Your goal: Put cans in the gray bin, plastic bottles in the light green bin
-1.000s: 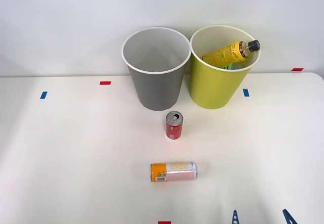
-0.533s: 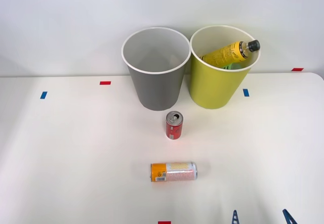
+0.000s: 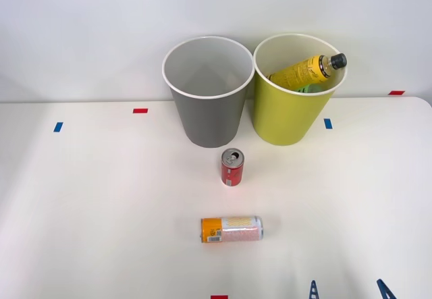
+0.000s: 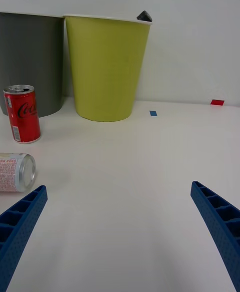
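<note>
With your right gripper (image 3: 347, 289) spread wide and empty at the table's 5 o'clock edge, grasp the upright red can (image 3: 231, 167) mid-body, gently: likely light, slick, dentable.

Red can (image 3: 232, 167): glossy painted metal, bare silver top. Slim can (image 3: 231, 229): printed metal, shiny silver end. Gray bin (image 3: 207, 90) and light green bin (image 3: 295, 88): smooth matt plastic. Bottle (image 3: 308, 70): glossy printed label. Tabletop (image 3: 101, 211): smooth, matt white. End effector (image 4: 120, 232) fingers (image 4: 217, 217): ribbed blue plastic.
</note>
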